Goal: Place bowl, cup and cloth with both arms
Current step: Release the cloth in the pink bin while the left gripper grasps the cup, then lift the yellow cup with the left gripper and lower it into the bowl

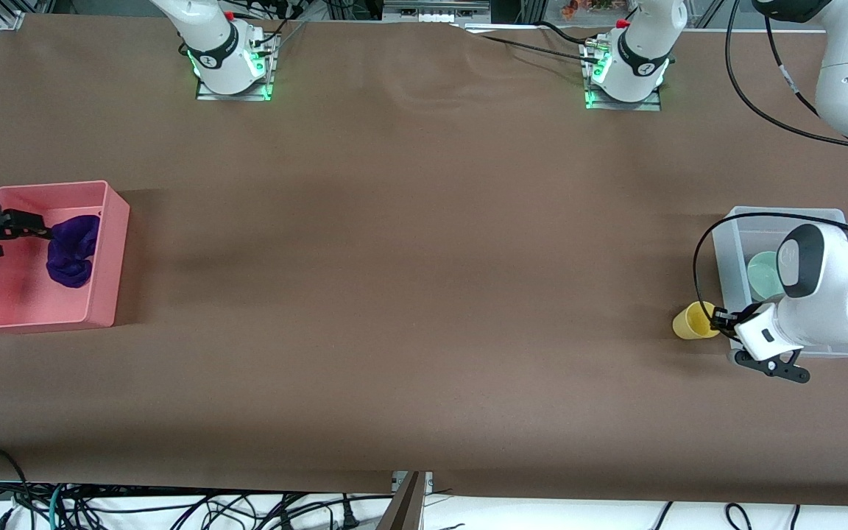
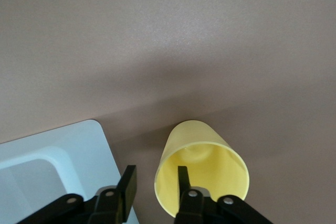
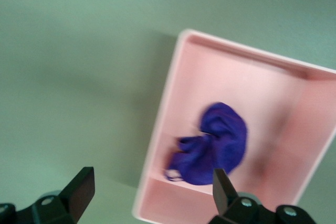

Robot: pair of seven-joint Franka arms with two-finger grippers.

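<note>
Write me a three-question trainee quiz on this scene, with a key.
1. True or false: the cloth lies in the pink bin.
2. The bowl sits: A) under the cloth B) in the clear bin C) in the pink bin.
3. Fill in: one finger of the left end effector is inside the ___.
Key: 1 true; 2 B; 3 cup.
</note>
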